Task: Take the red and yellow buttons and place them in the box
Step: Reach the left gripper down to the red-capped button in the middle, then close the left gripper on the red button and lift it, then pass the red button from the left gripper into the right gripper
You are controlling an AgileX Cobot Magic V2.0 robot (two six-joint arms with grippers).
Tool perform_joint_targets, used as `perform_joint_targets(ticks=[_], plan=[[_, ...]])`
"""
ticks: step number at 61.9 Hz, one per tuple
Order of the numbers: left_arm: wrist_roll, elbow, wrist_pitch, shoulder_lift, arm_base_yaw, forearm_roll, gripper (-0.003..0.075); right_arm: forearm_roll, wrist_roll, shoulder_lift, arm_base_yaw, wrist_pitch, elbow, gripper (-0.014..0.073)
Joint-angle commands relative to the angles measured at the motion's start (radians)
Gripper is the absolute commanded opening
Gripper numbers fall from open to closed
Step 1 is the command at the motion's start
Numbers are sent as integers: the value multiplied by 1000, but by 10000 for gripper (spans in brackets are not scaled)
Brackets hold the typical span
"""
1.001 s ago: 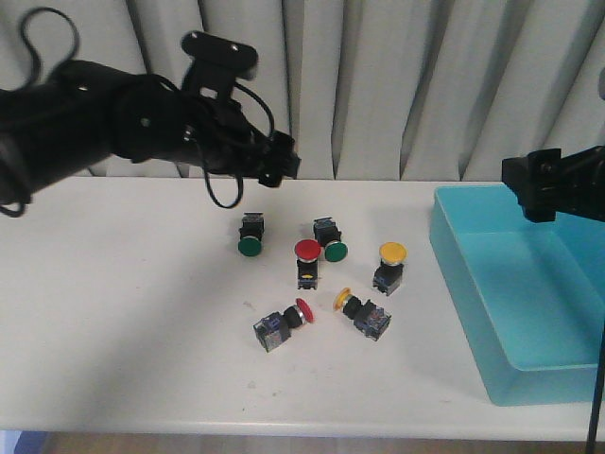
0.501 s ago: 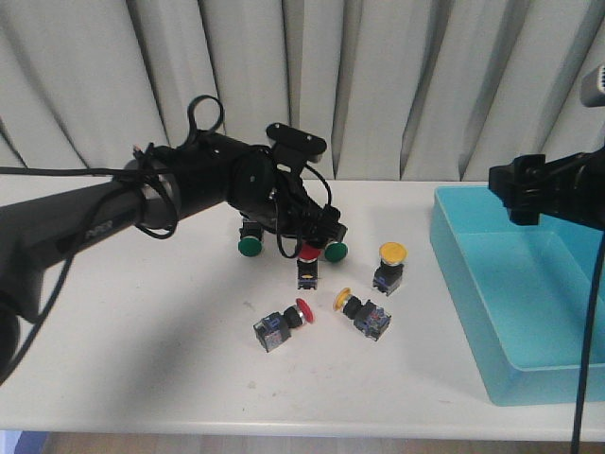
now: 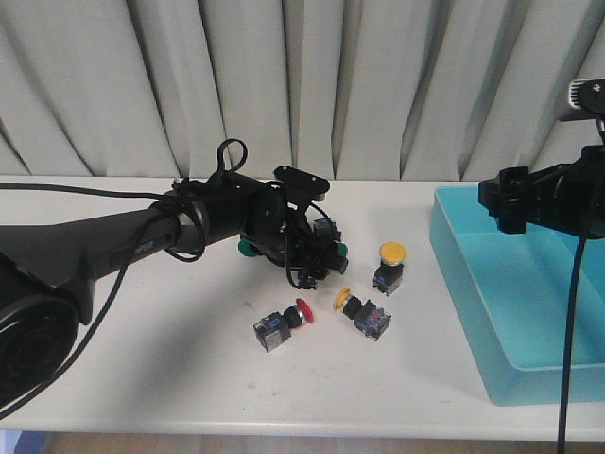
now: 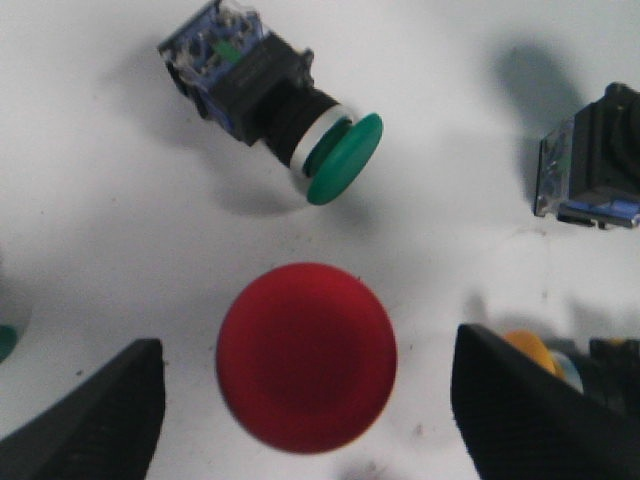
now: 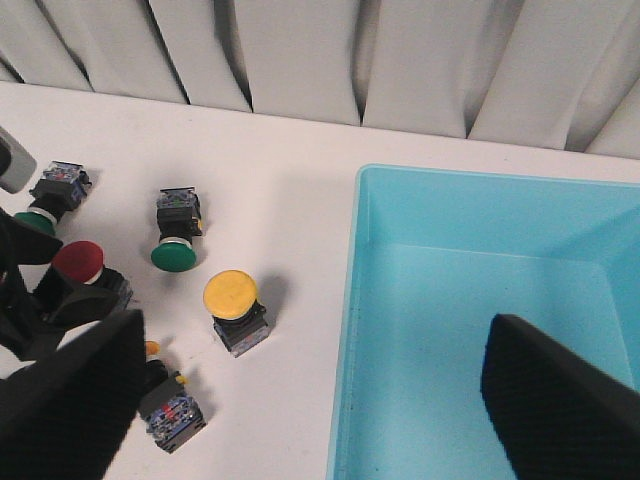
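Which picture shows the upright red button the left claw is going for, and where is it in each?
Front view: hidden behind the left claw; not visible.
Left wrist view: upright red button, between the two open fingers.
Right wrist view: red cap by the left arm, beside the box.
Shared landmark: the tipped green-capped button next to it.

The table (image 3: pixel 142 350) is white, the curtain (image 3: pixel 397 85) behind it pale grey with soft vertical folds. The box (image 3: pixel 529 312) is light turquoise. Both arms are black. One button cap (image 4: pixel 306 371) is bright red, another (image 3: pixel 392 252) yellow, a third (image 4: pixel 343 158) green with a silver ring; the bodies look black and clear, perhaps with blue inside.
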Motion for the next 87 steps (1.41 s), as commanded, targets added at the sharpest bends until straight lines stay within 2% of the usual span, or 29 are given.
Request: perform_joint_targets(ticks=[1, 17, 24, 28, 37, 42, 58, 64, 75, 87], plan=[[-4, -33, -78, -62, -6, -46, 538, 1, -12, -18, -1, -65, -34, 639], [-5, -33, -108, -46, -2, -54, 452, 5, -12, -18, -1, -63, -34, 624], [-5, -32, -86, -31, -2, -54, 382, 8, -12, -18, -1, -63, -34, 620], [-5, -32, -78, -28, -2, -54, 307, 13, -12, -18, -1, -63, -34, 615], [-3, -33, -103, -45, -2, -54, 80, 17, -12, -18, -1, -55, -34, 594], [-2, -33, -123, -74, -2, -53, -9, 17, -13, -18, -1, -44, -34, 584], [-5, -33, -114, -220, -3, -56, -8, 19, -66, -18, 22, -43, -34, 572], [-5, -33, -54, -287, -3, -91, -8, 19, -136, -18, 91, -41, -34, 572], [-4, -33, 71, -430, -3, -245, -8, 19, -315, -18, 278, -40, -34, 572], [-5, -32, 153, -539, -3, -428, -8, 12, -372, -18, 369, -54, -34, 572]])
